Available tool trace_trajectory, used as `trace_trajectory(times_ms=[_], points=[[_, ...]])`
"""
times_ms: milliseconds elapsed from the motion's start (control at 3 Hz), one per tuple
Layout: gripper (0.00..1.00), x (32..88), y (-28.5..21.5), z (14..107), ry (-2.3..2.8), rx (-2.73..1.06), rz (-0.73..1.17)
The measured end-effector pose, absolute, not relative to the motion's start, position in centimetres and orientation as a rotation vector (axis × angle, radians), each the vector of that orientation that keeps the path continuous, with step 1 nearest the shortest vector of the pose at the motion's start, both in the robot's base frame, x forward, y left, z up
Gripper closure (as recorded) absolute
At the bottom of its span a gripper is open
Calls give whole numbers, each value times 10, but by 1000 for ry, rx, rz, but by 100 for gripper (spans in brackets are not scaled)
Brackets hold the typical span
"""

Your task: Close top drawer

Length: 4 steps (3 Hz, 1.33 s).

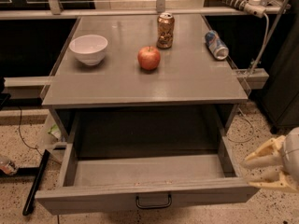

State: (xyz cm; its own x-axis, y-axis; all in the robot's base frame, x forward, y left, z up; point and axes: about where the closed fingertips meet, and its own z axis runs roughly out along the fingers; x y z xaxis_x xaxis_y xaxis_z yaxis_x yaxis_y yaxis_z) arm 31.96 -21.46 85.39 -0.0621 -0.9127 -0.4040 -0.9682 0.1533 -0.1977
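Observation:
The top drawer (140, 171) is pulled far out under the grey tabletop (149, 85). It is wide, shallow and empty inside. Its flat grey front (93, 200) has a small dark loop handle (153, 201) at the centre, near the bottom of the view. My gripper (252, 172) is at the lower right, just beside the drawer's right front corner. Its two pale fingers (261, 154) point left toward the drawer with a gap between them. It holds nothing.
On the tabletop stand a white bowl (88, 49), a red apple (148, 58), an upright brown can (165, 30) and a blue can (217, 45) lying on its side. A black bar (35, 183) lies on the speckled floor at the left. A cable (261, 41) hangs at the right.

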Motion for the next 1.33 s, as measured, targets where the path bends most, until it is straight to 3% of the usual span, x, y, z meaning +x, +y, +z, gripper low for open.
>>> trace_trajectory(times_ms=[333,667,1333], points=[[88,317,-213,820,1954,-1700,322],[100,318,-209,817,1942,-1688,349],[100,315,-201,791,1961,-1645,397]])
